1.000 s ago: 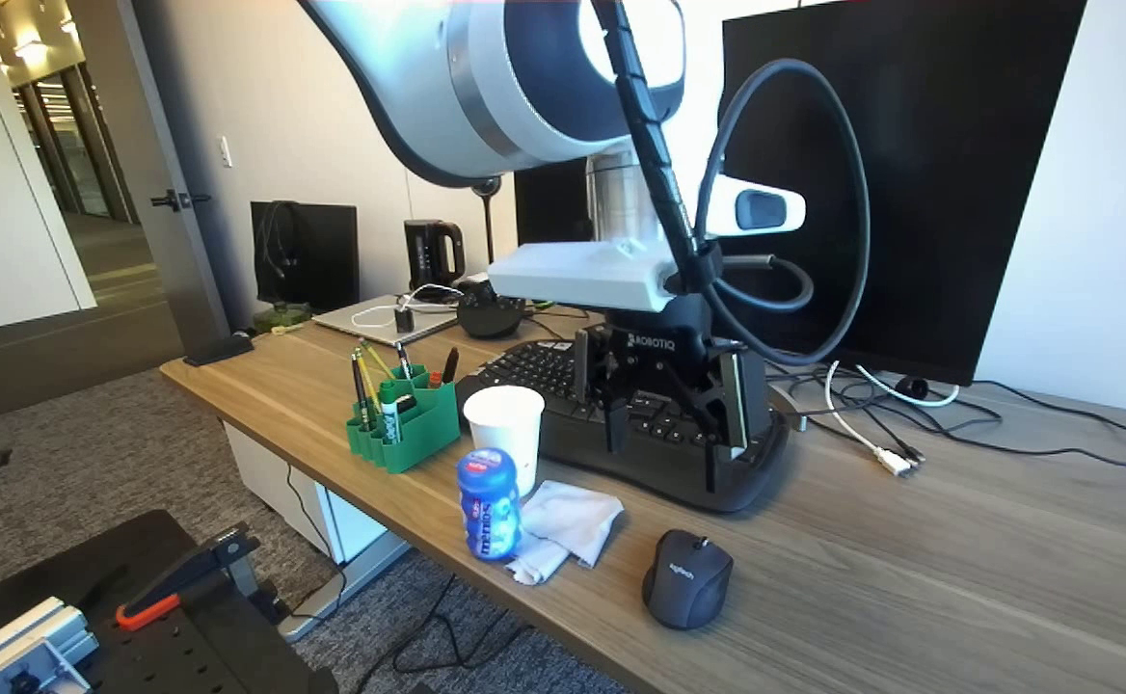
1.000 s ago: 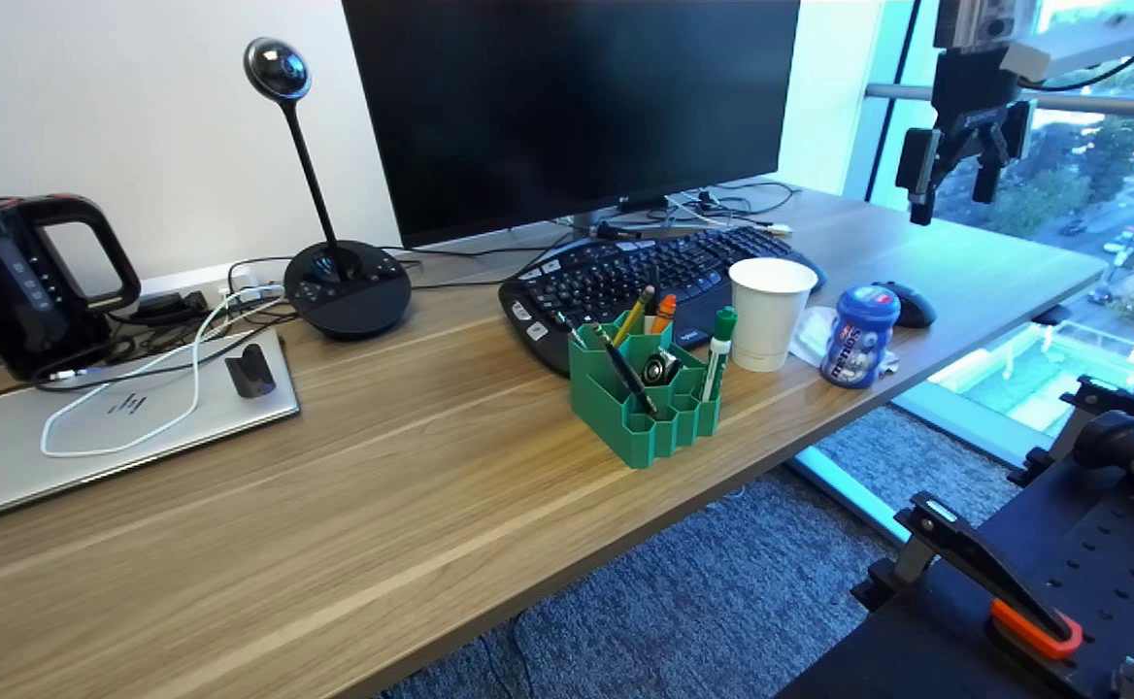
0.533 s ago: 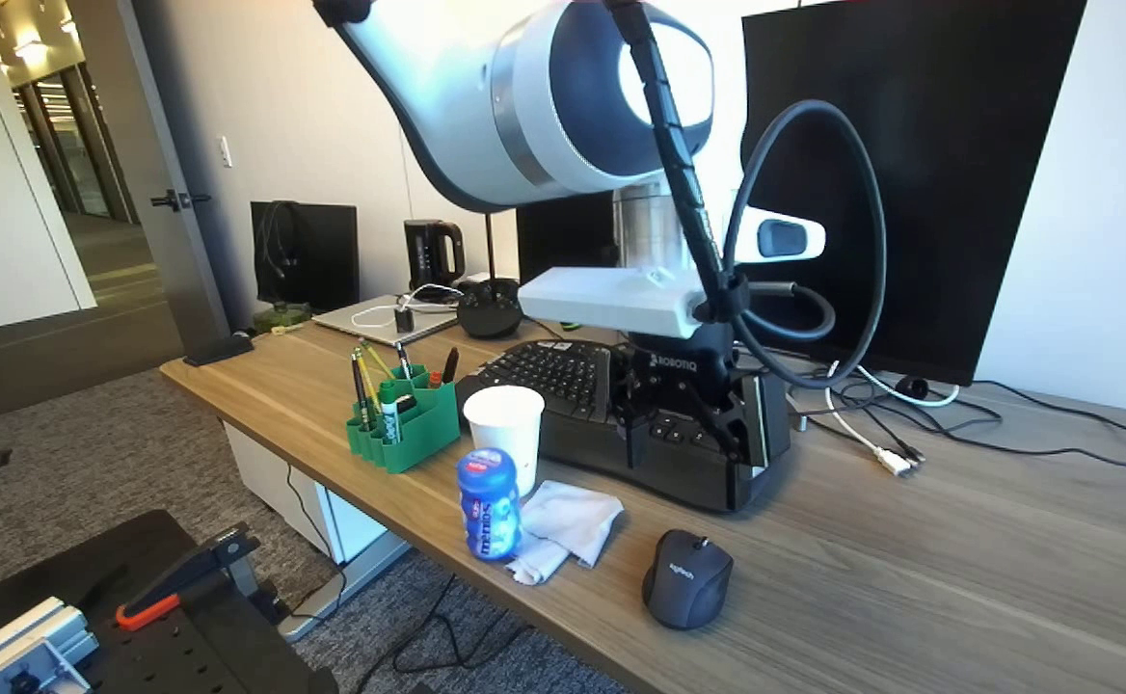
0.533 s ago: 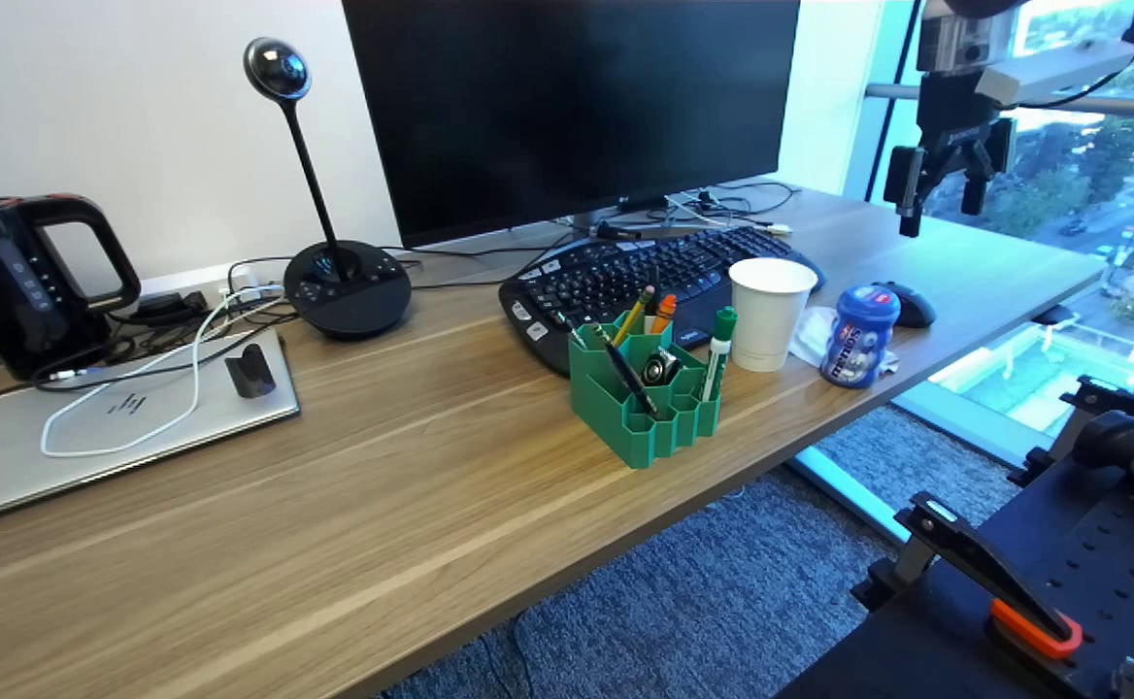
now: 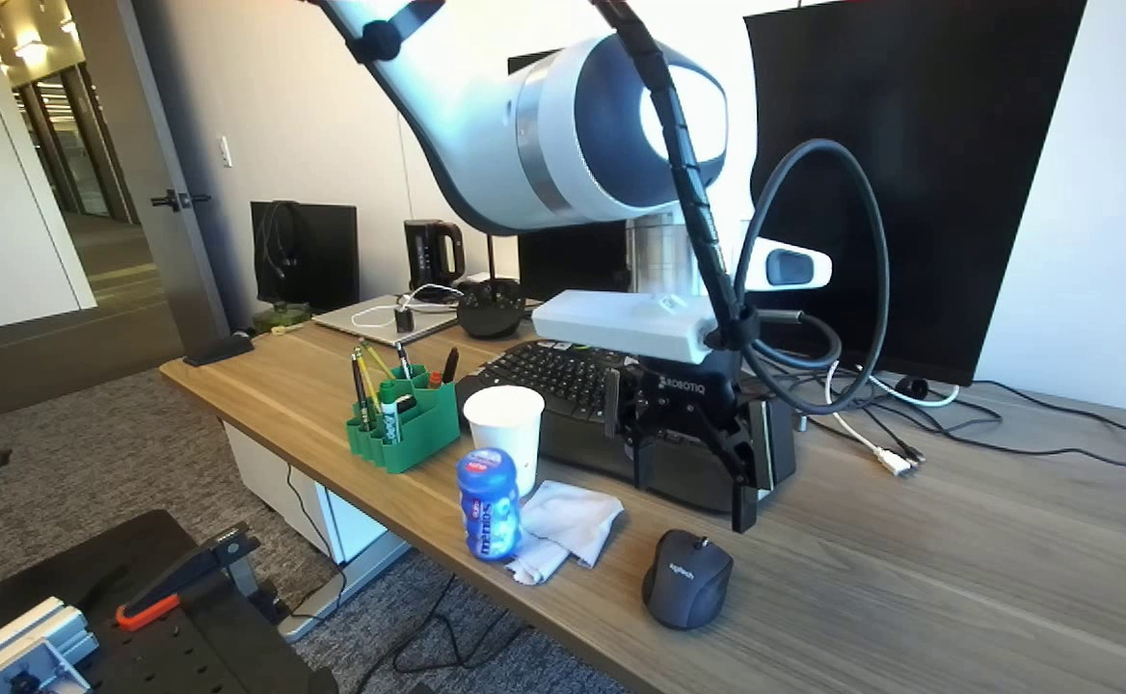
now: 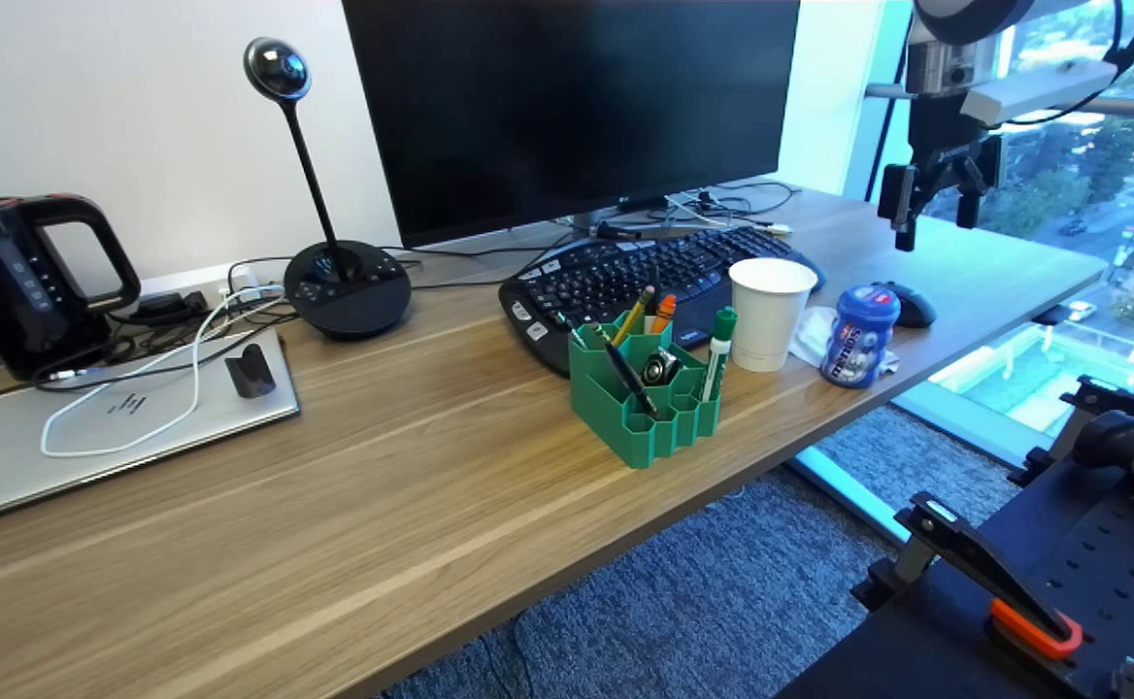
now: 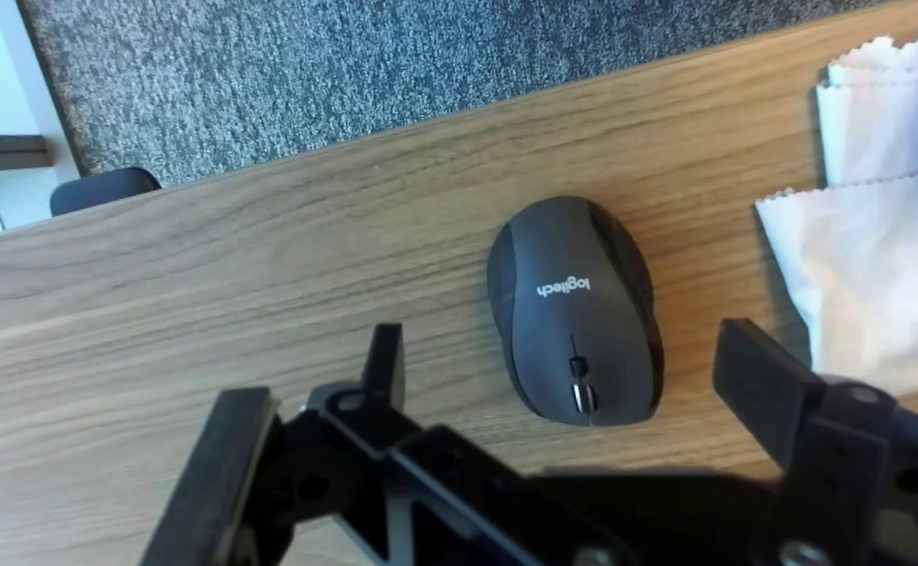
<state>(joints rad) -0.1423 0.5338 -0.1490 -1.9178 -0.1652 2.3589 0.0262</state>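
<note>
Jaws wide apart and empty, the gripper point(image 5: 691, 490) hangs above the desk point(image 7: 152, 299); the mouse point(image 7: 561, 314) sits below the jaws — borne by the desk, not gripped — with a white cloth point(image 7: 891, 275) past one jaw

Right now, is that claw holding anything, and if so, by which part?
Nothing is held: the gripper stands open, and the mouse lies untouched on the desk.

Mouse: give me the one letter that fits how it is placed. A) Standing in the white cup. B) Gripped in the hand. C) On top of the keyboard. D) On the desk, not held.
D: the mouse lies on the desk, and in the wrist view bare wood shows between it and either side of the open hand.
</note>
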